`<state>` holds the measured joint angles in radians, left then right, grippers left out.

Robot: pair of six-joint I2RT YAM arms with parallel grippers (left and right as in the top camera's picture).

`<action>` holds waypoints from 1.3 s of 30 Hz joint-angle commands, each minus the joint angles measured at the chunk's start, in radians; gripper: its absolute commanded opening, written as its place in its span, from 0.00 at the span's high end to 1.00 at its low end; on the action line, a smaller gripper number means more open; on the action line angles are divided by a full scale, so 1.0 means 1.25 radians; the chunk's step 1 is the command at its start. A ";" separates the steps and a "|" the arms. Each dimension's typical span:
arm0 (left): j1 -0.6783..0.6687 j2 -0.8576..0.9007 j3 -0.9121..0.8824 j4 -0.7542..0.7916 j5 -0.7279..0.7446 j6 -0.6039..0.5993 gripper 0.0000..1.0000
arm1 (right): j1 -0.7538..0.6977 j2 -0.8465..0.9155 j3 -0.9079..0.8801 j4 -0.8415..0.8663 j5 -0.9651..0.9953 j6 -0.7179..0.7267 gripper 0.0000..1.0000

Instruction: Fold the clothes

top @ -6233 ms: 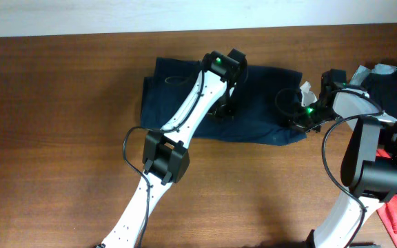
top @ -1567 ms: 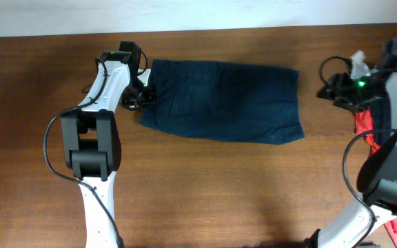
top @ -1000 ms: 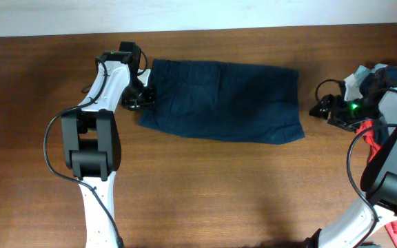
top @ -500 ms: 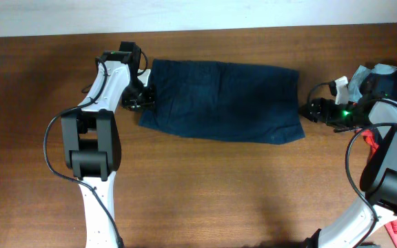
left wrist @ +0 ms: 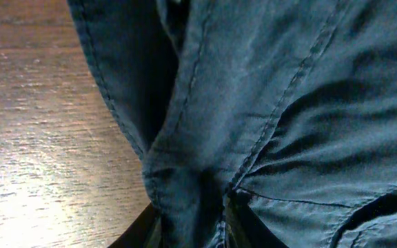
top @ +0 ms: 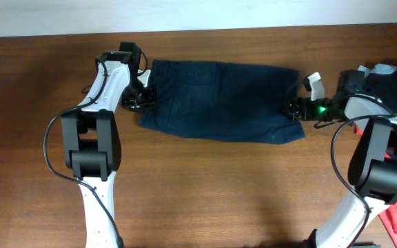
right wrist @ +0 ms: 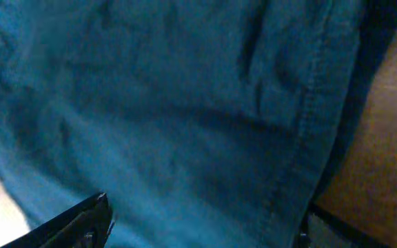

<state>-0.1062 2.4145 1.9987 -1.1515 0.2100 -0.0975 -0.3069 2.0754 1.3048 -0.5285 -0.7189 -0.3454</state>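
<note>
1. The dark navy shorts lie flat on the desk, toward 12 o'clock of its middle. Their long axis runs from 9 to 3 o'clock, with the 3 o'clock end sagging slightly toward 6.
2. I cannot tell which end is the waistband.
3. The left gripper sits at the 9 o'clock edge. In the wrist view its fingers are pressed onto a stitched fold of the shorts.
4. The right gripper is at the 3 o'clock edge. Its fingers are spread wide over the hem, with fabric between them.
5. Bare wood stretches broadly toward 6 and 9 o'clock. The desk's far edge runs near the shorts at 12.
6. A heap of navy and pale garments crowds the 3 o'clock edge.
</note>
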 commanded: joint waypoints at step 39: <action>-0.002 0.008 0.020 0.008 -0.022 0.002 0.71 | 0.037 0.005 0.255 -0.239 -0.073 0.143 0.96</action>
<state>-0.1062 2.4145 2.0010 -1.1511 0.2062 -0.0971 -0.2813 2.0827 1.5455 -0.7956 -0.7723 -0.1234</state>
